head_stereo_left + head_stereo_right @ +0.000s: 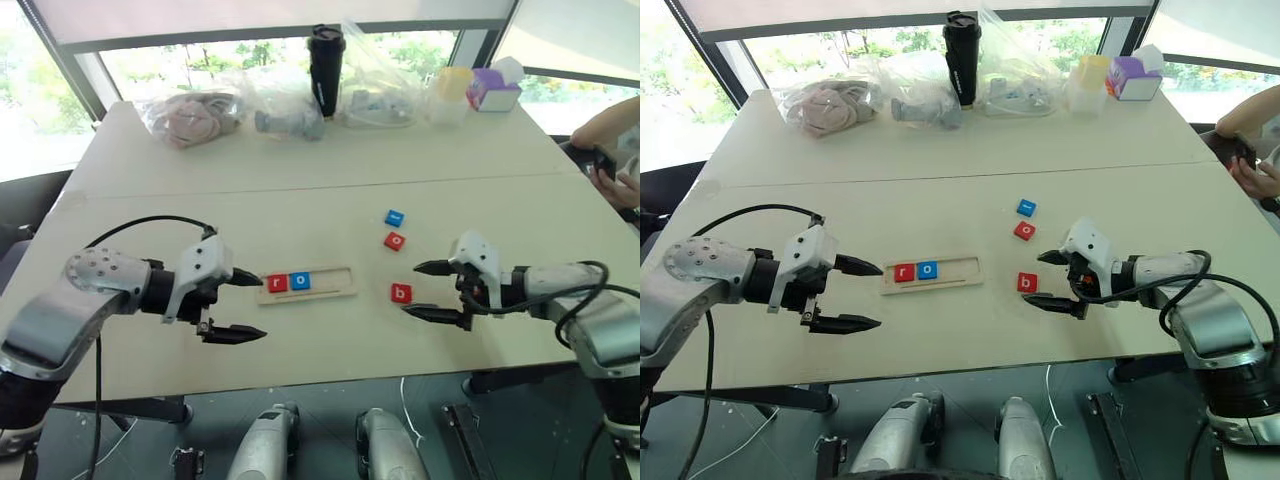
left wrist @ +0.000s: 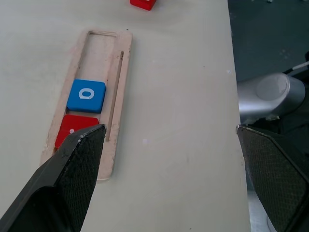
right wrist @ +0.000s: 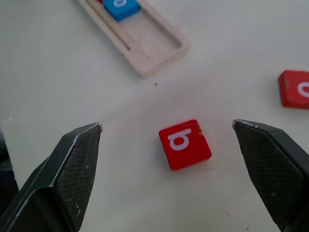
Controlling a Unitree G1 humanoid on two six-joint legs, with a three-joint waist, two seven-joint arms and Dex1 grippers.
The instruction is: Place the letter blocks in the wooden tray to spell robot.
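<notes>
Right claw [image 1: 432, 290] spread beside red b block [image 1: 400, 293], angled down

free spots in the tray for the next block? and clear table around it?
The wooden tray holds red r and blue o at its left end; the right part of the slot is bare. Table in front of the tray is bare. Crowded at the right: red b, red o, a blue block.
</notes>
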